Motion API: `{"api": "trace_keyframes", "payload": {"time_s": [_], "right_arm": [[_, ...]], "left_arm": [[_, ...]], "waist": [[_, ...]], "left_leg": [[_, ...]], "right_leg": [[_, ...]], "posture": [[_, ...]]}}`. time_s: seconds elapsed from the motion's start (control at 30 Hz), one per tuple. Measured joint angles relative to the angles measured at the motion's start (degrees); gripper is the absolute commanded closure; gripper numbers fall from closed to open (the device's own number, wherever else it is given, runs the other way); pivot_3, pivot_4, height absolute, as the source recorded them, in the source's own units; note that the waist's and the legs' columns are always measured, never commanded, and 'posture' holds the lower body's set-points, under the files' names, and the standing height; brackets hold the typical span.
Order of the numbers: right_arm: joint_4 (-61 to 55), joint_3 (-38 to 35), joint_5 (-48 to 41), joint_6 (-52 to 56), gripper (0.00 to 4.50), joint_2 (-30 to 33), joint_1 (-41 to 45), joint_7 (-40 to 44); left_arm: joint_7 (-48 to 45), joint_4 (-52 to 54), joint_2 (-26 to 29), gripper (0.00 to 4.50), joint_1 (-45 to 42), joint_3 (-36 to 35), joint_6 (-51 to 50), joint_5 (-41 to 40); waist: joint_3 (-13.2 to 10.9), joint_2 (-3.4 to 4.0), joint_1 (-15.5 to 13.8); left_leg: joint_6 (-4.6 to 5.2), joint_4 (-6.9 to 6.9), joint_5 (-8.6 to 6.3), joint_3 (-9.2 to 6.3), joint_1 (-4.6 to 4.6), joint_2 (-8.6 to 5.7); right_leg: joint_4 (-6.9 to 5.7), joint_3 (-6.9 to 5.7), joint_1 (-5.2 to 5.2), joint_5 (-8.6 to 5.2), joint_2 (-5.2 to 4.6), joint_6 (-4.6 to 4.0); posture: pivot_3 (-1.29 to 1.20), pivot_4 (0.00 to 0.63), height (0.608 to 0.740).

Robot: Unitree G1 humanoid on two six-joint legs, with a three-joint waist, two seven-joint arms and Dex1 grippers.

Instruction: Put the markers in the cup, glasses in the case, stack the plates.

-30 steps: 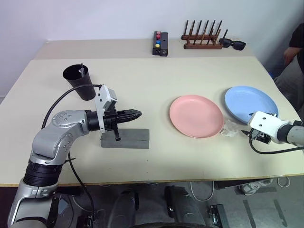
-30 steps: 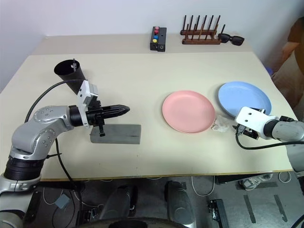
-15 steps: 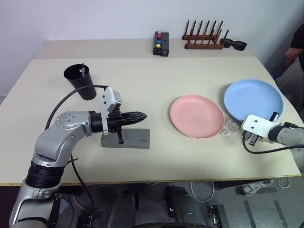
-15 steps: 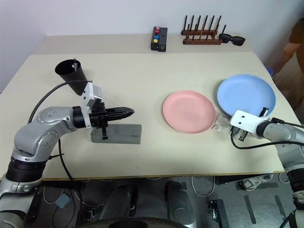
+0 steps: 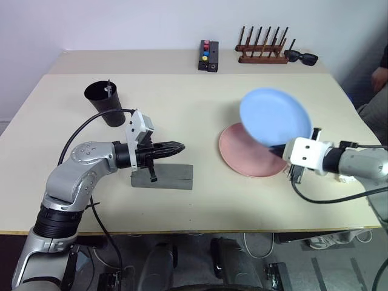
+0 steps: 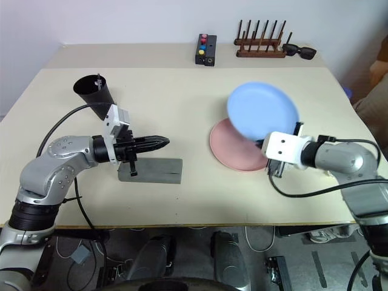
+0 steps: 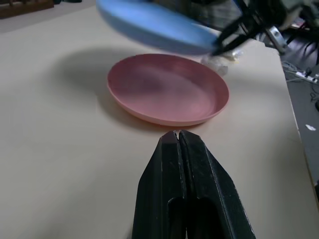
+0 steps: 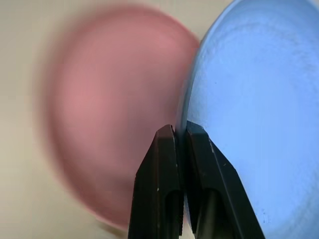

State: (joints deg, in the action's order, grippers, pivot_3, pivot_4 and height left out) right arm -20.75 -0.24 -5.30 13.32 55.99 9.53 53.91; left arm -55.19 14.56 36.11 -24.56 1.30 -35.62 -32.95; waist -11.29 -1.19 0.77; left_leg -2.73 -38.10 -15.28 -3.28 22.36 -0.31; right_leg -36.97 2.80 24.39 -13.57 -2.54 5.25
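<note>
Right wrist view, end effector (image 8: 180, 130) pinching blue plate (image 8: 259, 114) rim

Blue plate (image 5: 274, 116) airborne, tilted, overlapping the pink plate (image 5: 242, 159) lying flat on the bench. Grey case (image 5: 173, 176) closed, flat. Black cup (image 5: 105, 103) upright, marker (image 5: 108, 89) inside.
</note>
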Motion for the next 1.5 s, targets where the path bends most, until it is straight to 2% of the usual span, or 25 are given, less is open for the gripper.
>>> {"api": "trace_keyframes", "payload": {"time_s": [0.17,0.2,0.23,0.33,0.37,0.4,0.53,0.67,0.8,0.87,0.97,1.17,1.27,1.43,1.5], "right_arm": [[-0.78,3.87,1.44,1.75,4.43,-1.02,-0.69,0.11],[-0.67,3.95,1.81,1.74,3.85,-1.02,-0.68,0.11],[-0.49,3.96,1.94,1.74,3.59,-1.02,-0.67,0.11],[-0.35,4.15,2.34,1.75,2.15,-1.02,-0.61,0.18],[-0.35,4.15,2.38,1.81,1.55,-1.02,-0.47,0.2],[-0.45,4.07,2.34,2.17,1.16,-1.01,-0.32,0.2],[-2.27,0.35,-0.28,5.67,1.16,-0.88,-0.35,0.43],[-5.06,-12.12,-7.38,13.22,1.16,-0.91,-3.35,0.34],[-3.22,-20.14,-6.78,16.27,1.16,-0.09,-10.79,-0.7],[-1.42,-20.45,-5.72,15.84,1.16,-0.32,-14.26,-1.02],[2.3,-18.98,-4.33,13.9,1.16,-2.46,-14.75,-3.37],[15.08,-11.69,0.77,7.26,1.16,-7.11,-8.75,-9.85],[18.37,-10.34,1.83,4.55,2.02,-7.7,-6.85,-11.02],[19.72,-10.11,1.83,3.73,4.42,-7.99,-6.55,-11.89],[18.64,-10.21,1.95,3.71,4.42,-7.58,-7.67,-12.04]], "left_arm": [[0.15,0.02,0.0,4.5,0.02,0.0,0.06,0.0],[0.17,0.02,0.0,4.5,0.02,0.0,0.07,0.0],[0.18,0.02,0.0,4.5,0.02,0.0,0.08,0.0],[0.23,0.02,-0.01,4.5,0.02,0.0,0.1,0.0],[0.25,0.02,-0.01,4.5,0.02,0.0,0.11,0.0],[0.27,0.02,-0.04,4.5,0.02,0.0,0.12,0.0],[0.35,0.05,-0.29,4.5,0.02,0.04,0.12,-0.02],[0.37,0.81,-1.83,4.5,-0.11,1.09,0.06,-0.08],[0.52,1.45,-3.47,4.5,-0.36,2.56,-0.06,-0.15],[0.48,1.44,-3.91,4.5,-0.65,2.76,-0.06,-0.16],[0.23,1.4,-4.68,4.5,-1.29,4.2,-0.06,-0.15],[0.09,0.86,-4.91,4.5,-2.9,4.67,0.06,-0.11],[0.19,0.83,-4.87,4.5,-2.87,4.67,0.07,-0.09],[0.54,0.95,-4.78,4.5,-2.44,4.61,0.07,-0.09],[0.67,1.2,-4.76,4.5,-2.18,4.58,0.07,-0.09]], "waist": [[0.0,0.0,0.08],[0.0,0.0,0.07],[0.0,0.0,0.07],[0.0,0.0,0.07],[0.0,0.0,0.08],[0.0,0.0,0.09],[0.0,0.0,0.04],[0.01,-0.04,-0.33],[0.02,-0.05,-0.24],[0.02,-0.04,0.07],[0.03,0.0,0.47],[0.03,0.02,0.34],[0.03,0.0,0.3],[0.03,0.01,0.21],[0.03,0.01,0.12]], "left_leg": [[0.0,0.0,0.0,0.02,-0.01,0.0],[0.0,0.0,0.0,0.02,-0.01,0.0],[0.0,0.0,0.0,0.01,-0.01,0.0],[0.0,0.0,0.0,0.02,-0.01,0.0],[0.0,0.0,0.0,0.02,-0.01,0.0],[0.0,0.0,0.0,0.02,-0.01,0.0],[0.0,0.0,0.0,0.01,-0.01,0.0],[0.0,-0.02,0.0,-0.04,0.03,-0.02],[0.0,-0.02,0.0,-0.01,0.01,-0.05],[0.0,-0.02,0.0,0.03,-0.04,-0.03],[0.0,-0.01,0.0,0.12,-0.13,-0.01],[0.0,-0.02,0.0,0.12,-0.11,-0.01],[0.0,-0.01,0.0,0.09,-0.08,-0.02],[0.0,-0.01,0.0,0.08,-0.08,-0.02],[0.0,-0.01,0.0,0.08,-0.08,-0.02]], "right_leg": [[-0.01,0.0,0.0,-0.04,0.02,-0.07],[-0.01,0.0,0.0,-0.04,0.02,-0.07],[-0.01,-0.01,0.0,-0.04,0.02,-0.07],[-0.01,0.0,0.0,-0.04,0.02,-0.06],[-0.01,-0.01,0.0,-0.04,0.02,-0.06],[-0.01,0.0,0.0,-0.04,0.02,-0.06],[-0.01,0.0,0.0,-0.03,0.02,-0.06],[0.02,-0.03,-0.02,0.03,0.01,0.07],[0.08,-0.02,-0.07,-0.03,-0.02,-0.05],[0.06,-0.01,-0.07,-0.03,0.03,-0.07],[-0.01,0.05,-0.08,-0.04,0.05,-0.08],[-0.01,0.07,-0.07,-0.03,0.08,-0.09],[0.02,0.06,-0.07,0.05,0.07,0.07],[0.0,0.06,-0.07,0.04,0.06,0.05],[0.0,0.06,-0.07,0.03,0.06,0.04]], "posture": [[0.0,0.15,0.735],[0.0,0.15,0.735],[0.0,0.15,0.735],[0.0,0.15,0.735],[0.0,0.15,0.735],[0.0,0.15,0.735],[0.0,0.15,0.735],[0.0,0.15,0.735],[0.0,0.15,0.735],[0.0,0.15,0.735],[0.0,0.15,0.735],[0.0,0.15,0.735],[0.0,0.15,0.735],[0.0,0.15,0.735],[0.0,0.15,0.735]]}}
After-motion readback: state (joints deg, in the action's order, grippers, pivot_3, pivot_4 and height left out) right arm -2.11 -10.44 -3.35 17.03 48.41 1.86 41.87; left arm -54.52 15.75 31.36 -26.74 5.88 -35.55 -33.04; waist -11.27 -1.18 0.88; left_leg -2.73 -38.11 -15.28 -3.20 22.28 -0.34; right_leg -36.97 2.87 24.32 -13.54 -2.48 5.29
